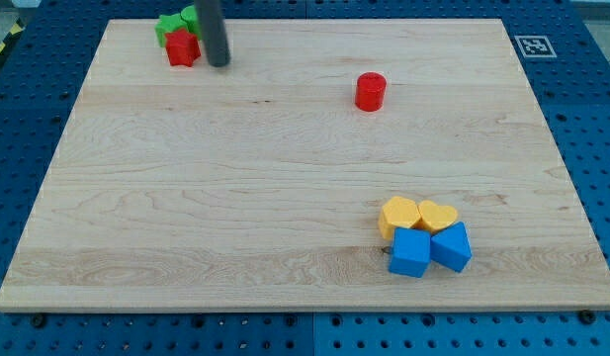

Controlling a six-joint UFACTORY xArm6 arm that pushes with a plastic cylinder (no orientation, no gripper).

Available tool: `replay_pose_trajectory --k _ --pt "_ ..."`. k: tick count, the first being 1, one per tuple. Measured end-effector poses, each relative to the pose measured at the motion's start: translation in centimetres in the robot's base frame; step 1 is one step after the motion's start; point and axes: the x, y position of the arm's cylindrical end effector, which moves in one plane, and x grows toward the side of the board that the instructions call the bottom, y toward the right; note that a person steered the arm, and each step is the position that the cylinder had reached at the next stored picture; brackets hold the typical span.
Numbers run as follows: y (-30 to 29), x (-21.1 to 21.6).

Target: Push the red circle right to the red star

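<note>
Sitting at the view's top left, my tip (218,63) rests on the board just right of the red star (182,46), close beside it; contact not clear from this angle. No pincer on this rig, just the dark rod, so nothing released, clenched or grasped.

Red star is near the board's top-left corner, with a green block (173,24) touching it from behind, toward the view's top. Green shape looks star-like, can't confirm; the rod hides part of the round green block beside it.

Red circle (370,91) stands upright as a short cylinder in the upper middle of the board, well apart from the star and from my tip, off to the view's right of both. Nothing lies between the circle and the tip.

Lower right of the board: a tight cluster of four. Two yellow blocks at the back, the right yellow heart (439,216) clear, the left yellow block (398,213) a hexagon. In front of them two blue blocks (410,252) (452,246), angular, exact shape not readable. All four touch or nearly touch.

Wooden board (235,218) lies on a blue perforated table (596,119). A black-and-white marker tag (531,44) sits just off the board's top-right corner
</note>
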Motion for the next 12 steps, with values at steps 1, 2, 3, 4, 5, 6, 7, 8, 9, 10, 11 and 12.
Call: replay_pose_trajectory --k 1,2,3,4,5,6,7,8,9,10,11,12 --pt "4.0 3.8" --pt "9.4 7.5" --pt "15.6 9.5" --pt "20.2 9.8" --pt "20.9 7.9" --pt "16.3 5.6" --pt "11.3 3.3" --pt "11.5 3.1" --pt "16.1 4.4" --pt "17.7 3.3" --pt "13.0 1.1" --pt "3.9 -0.2"
